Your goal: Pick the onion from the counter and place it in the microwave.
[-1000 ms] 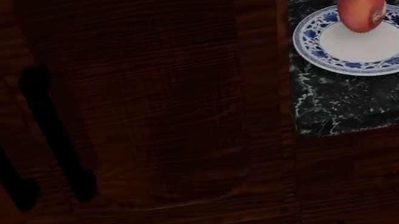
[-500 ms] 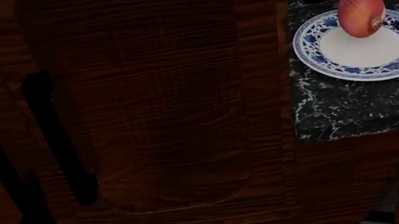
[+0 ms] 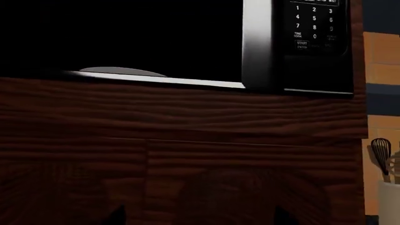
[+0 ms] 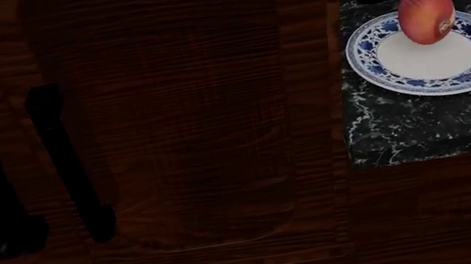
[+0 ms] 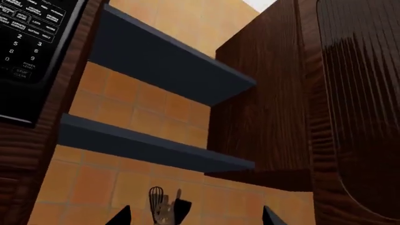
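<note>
On the black desk (image 4: 429,127), the onion (image 4: 426,15) sits unmoved on its plate (image 4: 379,63), ungrasped, as the left arm rises; either tool's grip cannot be told.

The microwave control panel (image 5: 28,40) occupies one corner, its black keypad showing white numerals. Beside it, 2 dark blue shelves (image 5: 156,63) span an orange tiled wall (image 5: 119,180). A dark wood cabinet (image 5: 312,103) adjoins the shelves. A whisk (image 5: 155,194) stands among utensils below. Two dark gripper fingertips (image 5: 120,215) show at the frame edge, apart.
</note>
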Tool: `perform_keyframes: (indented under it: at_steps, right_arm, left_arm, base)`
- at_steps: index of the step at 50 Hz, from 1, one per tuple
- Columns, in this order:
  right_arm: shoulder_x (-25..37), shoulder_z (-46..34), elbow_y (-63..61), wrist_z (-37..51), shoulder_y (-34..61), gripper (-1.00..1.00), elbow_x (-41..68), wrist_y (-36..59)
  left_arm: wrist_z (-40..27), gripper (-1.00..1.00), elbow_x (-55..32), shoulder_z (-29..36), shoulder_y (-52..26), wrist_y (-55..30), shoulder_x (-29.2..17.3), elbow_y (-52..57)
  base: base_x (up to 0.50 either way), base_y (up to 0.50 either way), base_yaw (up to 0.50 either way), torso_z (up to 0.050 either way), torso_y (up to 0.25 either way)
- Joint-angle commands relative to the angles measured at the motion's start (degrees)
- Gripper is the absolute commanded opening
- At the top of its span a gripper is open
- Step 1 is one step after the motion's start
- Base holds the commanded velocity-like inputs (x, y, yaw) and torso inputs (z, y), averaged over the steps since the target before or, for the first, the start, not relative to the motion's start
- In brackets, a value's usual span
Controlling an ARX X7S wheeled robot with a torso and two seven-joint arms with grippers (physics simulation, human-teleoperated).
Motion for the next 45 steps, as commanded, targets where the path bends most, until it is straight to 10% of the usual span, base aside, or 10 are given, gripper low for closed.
perform_keyframes:
  at_steps: [1, 11, 45]
  right_arm:
    - [18.4, 11.2, -2.6, 17.1, -16.2, 1.00, 3.9, -10.7]
    - [11.2, 13.7, -2.6, 9.3, -16.2, 1.00, 1.6, -13.7]
    - [22.5, 7.0, -2.6, 20.1, -16.2, 1.00, 1.3, -15.5]
  left_arm:
    - [-1.9, 1.00, -3.7, -0.9, -5.2, -6.0, 0.1, 2.6]
    - [-2.7, 1.00, -4.7, -1.2, -5.2, -6.7, 0.0, 3.2]
    - [-4.0, 1.00, -4.8, 0.5, -2.8, -6.5, -1.9, 3.6]
  base:
    - [0.00, 0.00, 0.00, 0.050, 0.000]
    - [0.00, 0.00, 0.00, 0.050, 0.000]
    - [0.00, -0.39, 0.00, 0.007, 0.000]
